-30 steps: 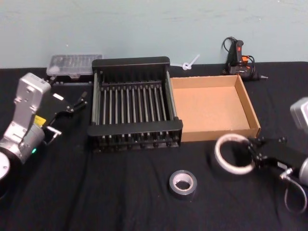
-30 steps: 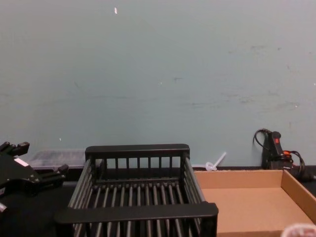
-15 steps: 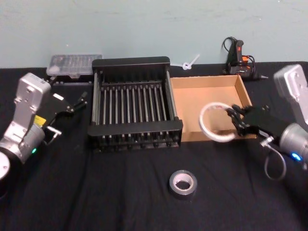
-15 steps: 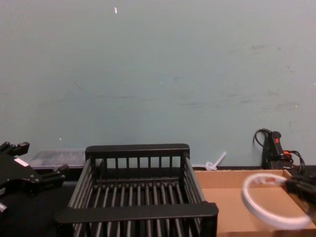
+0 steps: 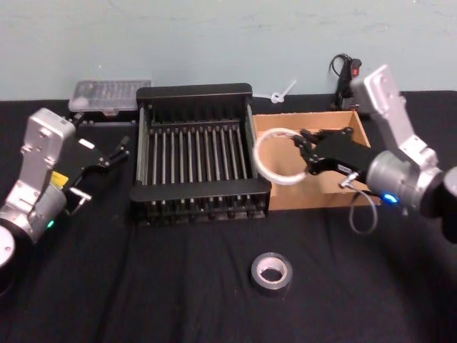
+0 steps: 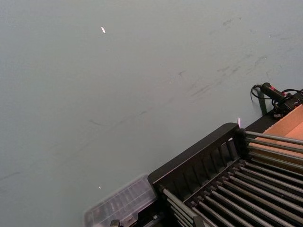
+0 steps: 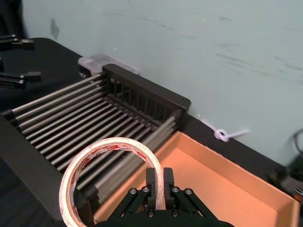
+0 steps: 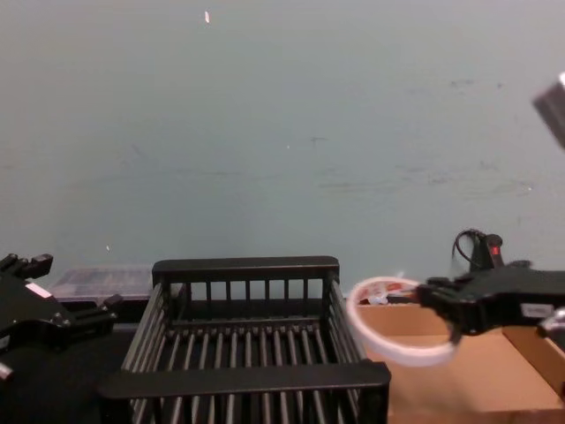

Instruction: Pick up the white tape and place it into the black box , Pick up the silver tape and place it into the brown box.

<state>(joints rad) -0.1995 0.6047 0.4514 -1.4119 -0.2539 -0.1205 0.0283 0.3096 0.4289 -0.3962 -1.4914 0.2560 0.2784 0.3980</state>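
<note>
In the head view, the right gripper (image 5: pixel 308 151) is hanging in the air over the left part of the brown box (image 5: pixel 360 153), clenched on the rim of the white tape (image 5: pixel 277 156). The roll is standing on edge, its hollow centre facing across the table, and it is reaching just over the right rim of the black box (image 5: pixel 193 91). Below and nearer than the claw, well apart from it, the silver tape (image 5: pixel 271 274) is lying flat on the black cloth. The left gripper (image 5: pixel 113 152) is waiting far to the left, fingers apart, beside the crate.

In the right wrist view, the fingers (image 7: pixel 152 182) are pinching the tape's wall; the red markings are showing inside the ring.

In the chest view, the roll (image 8: pixel 391 321) is hanging above the crate's right edge, with free air under it.
</note>
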